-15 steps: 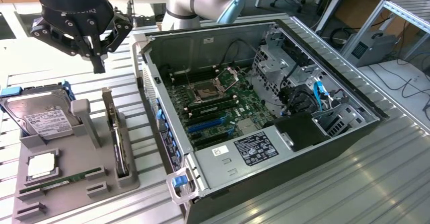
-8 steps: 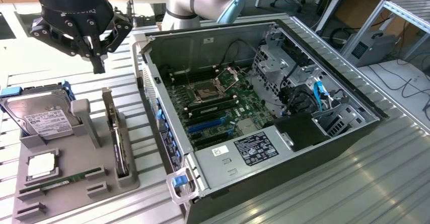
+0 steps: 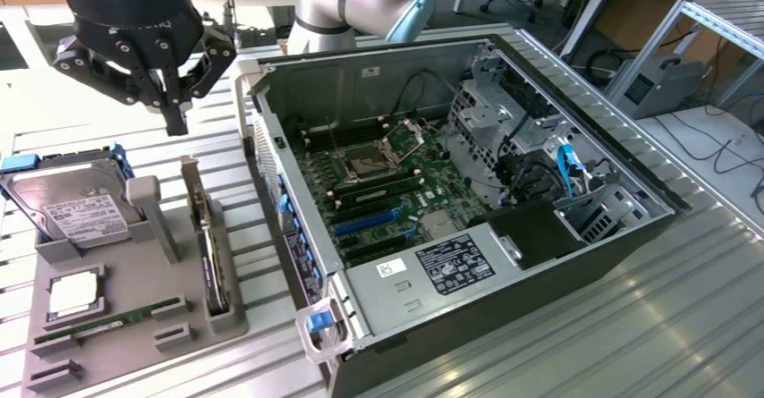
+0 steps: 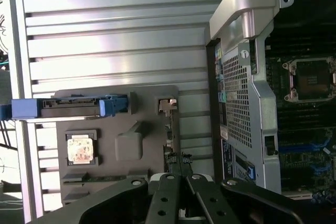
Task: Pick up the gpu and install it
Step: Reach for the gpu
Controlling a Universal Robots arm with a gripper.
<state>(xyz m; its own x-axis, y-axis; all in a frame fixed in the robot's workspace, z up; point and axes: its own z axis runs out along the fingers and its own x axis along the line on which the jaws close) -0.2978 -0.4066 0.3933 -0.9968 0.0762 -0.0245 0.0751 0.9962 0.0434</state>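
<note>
Our tool (image 3: 177,112) hangs shut and empty above the far end of the gpu (image 3: 210,246), which stands on edge in a slot of the grey holder (image 3: 120,326), to the exterior view's left of the open computer case (image 3: 358,85). We judge that closed fingers could strike the thin top edge, or a crooked grip could jam the card or knock the hard drive (image 3: 72,206) nearby. Underneath lies a ribbed metal table (image 3: 668,326); desks, cables and an aluminium frame stand beyond.
</note>
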